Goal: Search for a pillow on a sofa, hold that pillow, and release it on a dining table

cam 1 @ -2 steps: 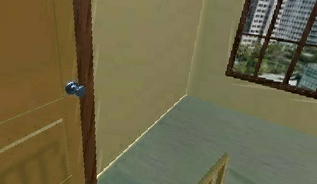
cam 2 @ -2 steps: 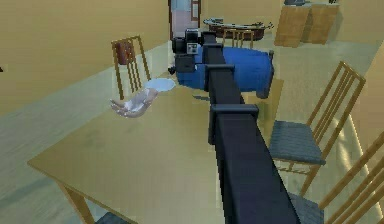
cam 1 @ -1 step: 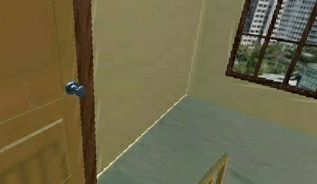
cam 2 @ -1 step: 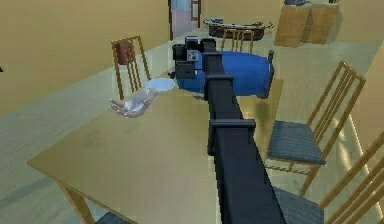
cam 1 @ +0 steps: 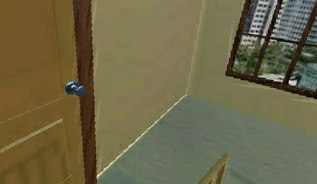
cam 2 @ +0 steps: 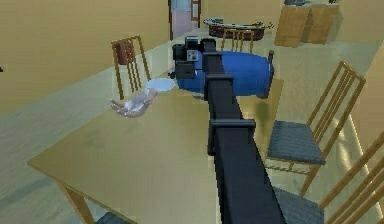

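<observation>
Arm point(cam 2: 235, 160) reaches out over the dining table point(cam 2: 110, 150); a clear glassy dish point(cam 2: 135, 100) sits on the top, toward the arm side view's left; further out the gripper point(cam 2: 184, 53) is right by the blue pillow point(cam 2: 245, 72) at the table's far edge; honestly can't tell what state the jaws are in, or whether they've got anything; pillow looks soft, light, squashy, not fragile; I'd grab the middle or a bunched corner, since plump cloth could slip from thin fingers; wooden chair point(cam 2: 130, 58) beyond.

A home's dining room: wooden dining table point(cam 2: 130, 150) with chairs point(cam 2: 296, 140); panelled door point(cam 1: 13, 72); window point(cam 1: 299, 42).
</observation>
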Robot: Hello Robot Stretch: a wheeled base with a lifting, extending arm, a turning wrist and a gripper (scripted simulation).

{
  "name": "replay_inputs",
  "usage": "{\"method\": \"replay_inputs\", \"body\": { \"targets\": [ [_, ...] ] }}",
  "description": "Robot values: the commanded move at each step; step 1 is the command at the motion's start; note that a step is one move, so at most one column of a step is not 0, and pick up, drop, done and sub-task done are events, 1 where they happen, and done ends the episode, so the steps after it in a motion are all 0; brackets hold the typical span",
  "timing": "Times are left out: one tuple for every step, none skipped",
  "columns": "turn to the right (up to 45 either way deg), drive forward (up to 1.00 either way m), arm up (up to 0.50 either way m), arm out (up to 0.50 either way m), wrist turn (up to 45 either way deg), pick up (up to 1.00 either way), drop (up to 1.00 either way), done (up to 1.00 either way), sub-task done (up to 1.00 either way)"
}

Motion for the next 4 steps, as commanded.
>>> {"method": "replay_inputs", "body": {
  "targets": [
    [0.0,0.0,0.0,0.0,0.0,0.0,1.0,0.0,0.0],
    [0.0,0.0,0.02,0.0,0.0,0.0,0.0,0.0,0.0],
    [0.0,0.0,0.0,-0.08,0.0,0.0,0.0,0.0,0.0],
    [0.0,0.0,0.0,0.0,0.0,0.0,0.0,1.0,0.0]
  ]
}}
